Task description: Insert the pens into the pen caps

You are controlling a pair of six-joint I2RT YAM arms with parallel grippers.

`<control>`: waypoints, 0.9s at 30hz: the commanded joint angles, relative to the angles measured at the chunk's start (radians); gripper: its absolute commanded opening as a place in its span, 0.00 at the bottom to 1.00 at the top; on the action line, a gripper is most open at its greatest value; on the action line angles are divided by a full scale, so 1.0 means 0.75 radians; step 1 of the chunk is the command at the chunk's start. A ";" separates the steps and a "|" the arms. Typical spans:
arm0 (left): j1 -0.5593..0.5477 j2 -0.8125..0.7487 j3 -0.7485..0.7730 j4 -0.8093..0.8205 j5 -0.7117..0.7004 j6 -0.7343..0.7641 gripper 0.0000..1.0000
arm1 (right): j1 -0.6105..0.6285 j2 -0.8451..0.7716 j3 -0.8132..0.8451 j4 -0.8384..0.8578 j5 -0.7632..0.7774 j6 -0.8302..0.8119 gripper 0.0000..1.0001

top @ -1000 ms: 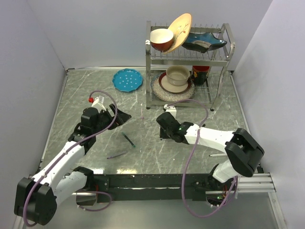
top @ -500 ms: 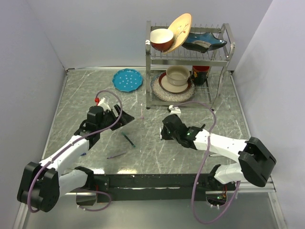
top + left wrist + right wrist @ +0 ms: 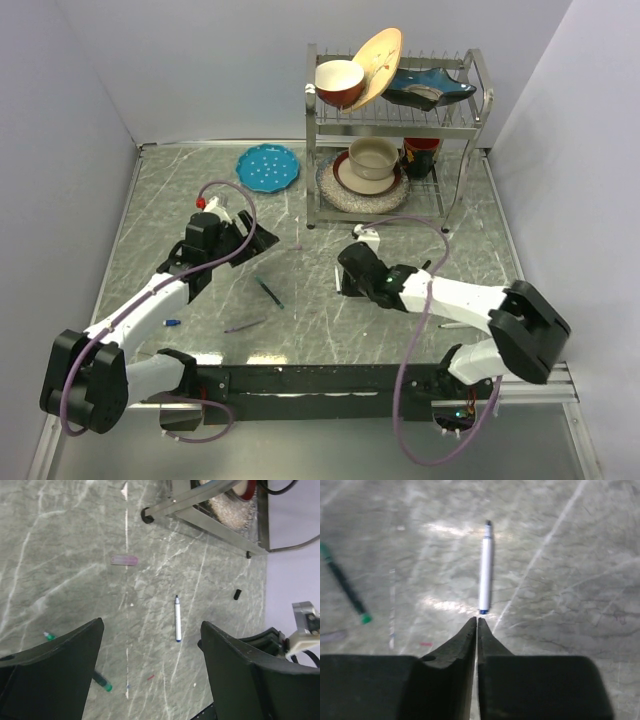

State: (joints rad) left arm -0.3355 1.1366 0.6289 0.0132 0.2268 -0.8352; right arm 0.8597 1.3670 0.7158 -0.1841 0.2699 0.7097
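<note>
A white pen with a blue end [image 3: 485, 567] lies on the table just ahead of my right gripper [image 3: 477, 620]. That gripper is shut with nothing in it, its tips a short way from the pen's blue end. The left wrist view shows the same pen [image 3: 177, 618] beyond my open, empty left gripper [image 3: 152, 625]. A dark green pen [image 3: 268, 292] lies between the two arms and shows again as the green pen [image 3: 345, 587]. A small black cap [image 3: 237, 594] and a pinkish short tube [image 3: 124, 560] lie near the rack. A small blue cap [image 3: 172, 323] rests by the left arm.
A metal dish rack [image 3: 395, 130] with bowls and plates stands at the back right, its foot [image 3: 146, 516] close to the pens. A blue plate [image 3: 268, 167] lies at the back. A thin purple stick [image 3: 245, 325] lies near the front edge.
The left gripper has barely moved, still open. The right gripper has shifted only a little, its forearm swinging.
</note>
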 commanded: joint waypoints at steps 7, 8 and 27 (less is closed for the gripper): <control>-0.007 -0.086 0.043 -0.056 -0.028 0.068 0.86 | 0.009 0.288 0.258 -0.143 0.113 0.017 0.35; -0.007 -0.088 0.041 -0.054 -0.028 0.073 0.86 | 0.009 0.306 0.281 -0.145 0.107 0.015 0.35; -0.025 -0.002 0.066 0.035 0.045 0.036 0.82 | 0.052 0.356 0.238 -0.119 0.147 -0.032 0.00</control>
State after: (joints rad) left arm -0.3382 1.1095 0.6613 -0.0498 0.2169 -0.7803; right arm 0.8925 1.7325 0.9684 -0.3138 0.4030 0.6922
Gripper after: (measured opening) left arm 0.830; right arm 0.028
